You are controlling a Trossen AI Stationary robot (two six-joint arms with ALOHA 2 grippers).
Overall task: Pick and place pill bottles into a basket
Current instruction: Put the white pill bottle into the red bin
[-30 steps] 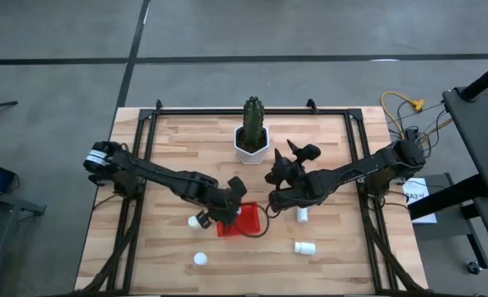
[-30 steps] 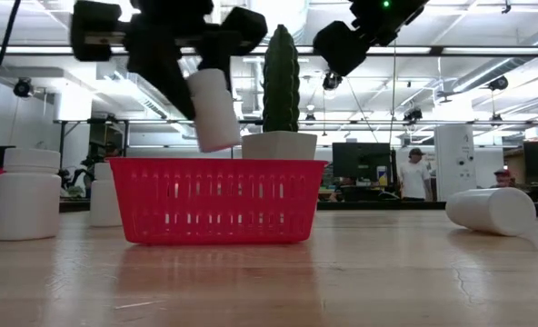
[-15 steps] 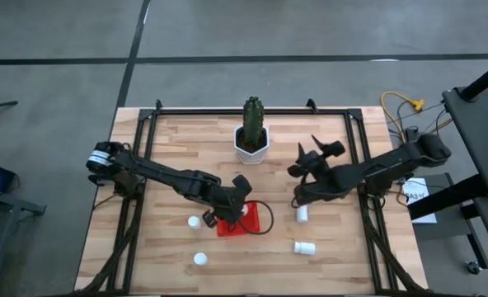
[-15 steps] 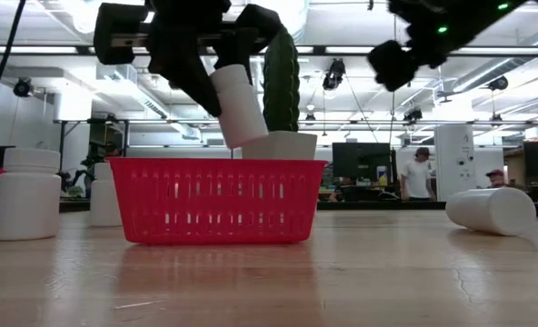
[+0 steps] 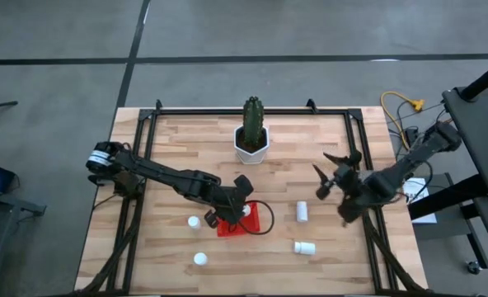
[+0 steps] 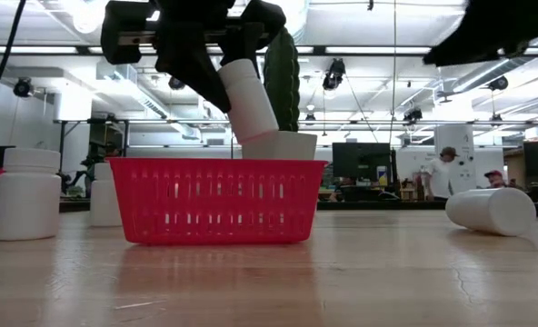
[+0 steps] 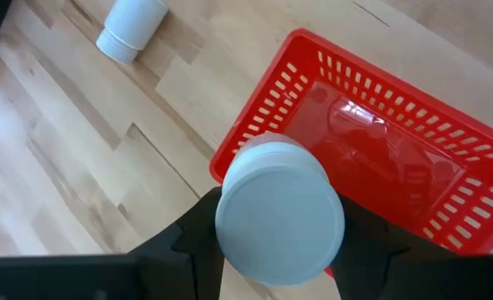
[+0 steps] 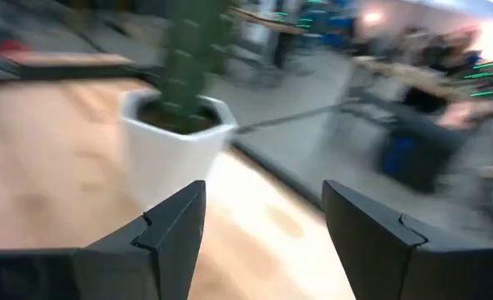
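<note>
My left gripper [image 5: 227,211] is shut on a white pill bottle [image 6: 251,98] that hangs just above the red basket [image 5: 246,221], also seen in the low view [image 6: 216,200]. Loose pill bottles are on the wood: two stand left of the basket [image 5: 194,221] [image 5: 200,258], and two lie on their sides to its right [image 5: 302,212] [image 5: 304,246]. My right gripper [image 5: 330,173] is open and holds nothing. It is raised near the table's right edge and, in its wrist view, faces the cactus pot [image 8: 180,133]. My left gripper pinches the pill bottle between its two fingers at the bottle's upper part [image 6: 231,71]. The fingers [image 7: 198,237] slant down from the table's left side. The bottle is lifted clear and tilted, its free round end [image 7: 280,221] pointing down over the basket's right part.
A white hexagonal pot with a green cactus [image 5: 251,140] stands at the far middle of the table. A black cable loop [image 5: 265,216] hangs from my left gripper. Black frame rails [image 5: 137,165] run along the table's edges. People show in the room beyond [image 6: 440,173].
My right gripper has drawn back from beside the basket toward the table's right edge, turning as it went, its fingers still open. My left gripper has moved the held pill bottle a little further to the right over the basket.
</note>
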